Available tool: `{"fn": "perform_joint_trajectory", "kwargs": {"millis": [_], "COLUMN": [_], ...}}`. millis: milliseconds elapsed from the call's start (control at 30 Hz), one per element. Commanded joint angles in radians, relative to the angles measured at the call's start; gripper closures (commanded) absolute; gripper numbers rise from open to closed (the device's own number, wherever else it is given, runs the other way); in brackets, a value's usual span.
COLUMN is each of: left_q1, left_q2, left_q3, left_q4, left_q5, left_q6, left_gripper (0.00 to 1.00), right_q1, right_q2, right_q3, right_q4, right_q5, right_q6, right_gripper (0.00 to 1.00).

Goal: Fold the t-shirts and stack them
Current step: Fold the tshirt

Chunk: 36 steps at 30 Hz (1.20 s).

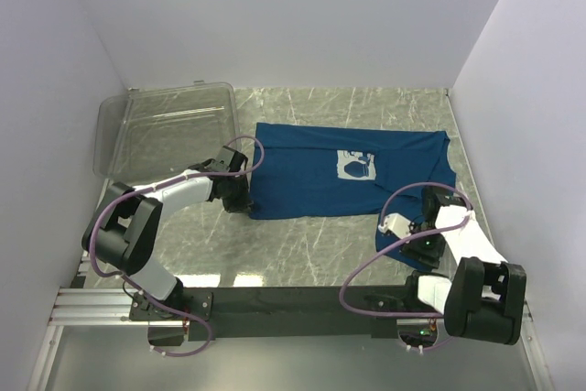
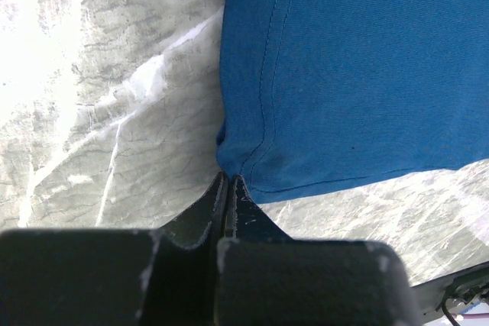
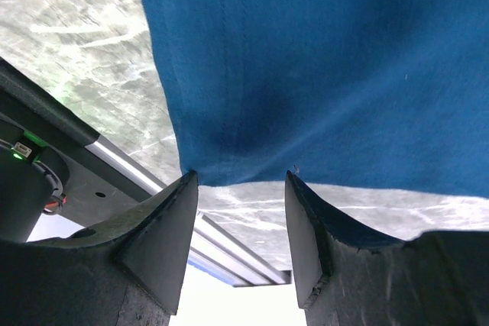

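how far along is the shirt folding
Early, nothing looks finished. The t-shirt lies spread on the table, with no neat fold or stack visible. In hand: the left claw is shut at its near corner, grip unclear; the right claw stands open at the other near edge. Folding and stacking remain.

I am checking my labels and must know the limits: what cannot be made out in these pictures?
Left wrist view: whether the left gripper, jaws shut, pinches the t-shirt corner; the contact is too tight to see.
Top view: that same contact, hidden under the arm's wrist.
Top view: what the chest print shows; too small.
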State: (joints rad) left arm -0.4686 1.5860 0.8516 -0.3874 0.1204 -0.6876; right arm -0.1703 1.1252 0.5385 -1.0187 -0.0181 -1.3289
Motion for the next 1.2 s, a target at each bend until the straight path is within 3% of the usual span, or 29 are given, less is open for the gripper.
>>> {"fn": "perform_joint_trajectory", "kwargs": {"millis": [0, 233, 500, 767, 900, 1033, 1167], "left_q1": [-0.005, -0.005, -0.005, -0.005, -0.004, -0.004, -0.002], "left_q2": [-0.003, 0.003, 0.006, 0.022, 0.014, 0.006, -0.011], "left_q3": [0.015, 0.015, 0.012, 0.026, 0.026, 0.009, 0.000], "left_q4": [-0.007, -0.002, 0.002, 0.002, 0.001, 0.007, 0.015], "left_q5": [0.022, 0.030, 0.035, 0.039, 0.035, 0.036, 0.035], "left_q6": [0.023, 0.026, 0.028, 0.033, 0.033, 0.028, 0.026], "left_gripper": [1.00, 1.00, 1.00, 1.00, 1.00, 1.00, 1.00], "right_q1": [0.034, 0.089, 0.135, 0.166, 0.166, 0.166, 0.166], "right_q2": [-0.025, -0.085, -0.042, 0.015, 0.027, 0.033, -0.016], "right_q3": [0.006, 0.058, -0.067, -0.081, -0.113, -0.111, -0.065], "right_q4": [-0.026, -0.142, -0.006, 0.071, 0.123, 0.128, 0.068], "right_q5": [0.007, -0.019, 0.122, 0.129, 0.147, 0.133, 0.093], "right_q6": [-0.030, -0.067, 0.000, 0.036, 0.063, 0.088, 0.097], "right_gripper": [0.44, 0.44, 0.43, 0.40, 0.52, 0.76, 0.81]}}
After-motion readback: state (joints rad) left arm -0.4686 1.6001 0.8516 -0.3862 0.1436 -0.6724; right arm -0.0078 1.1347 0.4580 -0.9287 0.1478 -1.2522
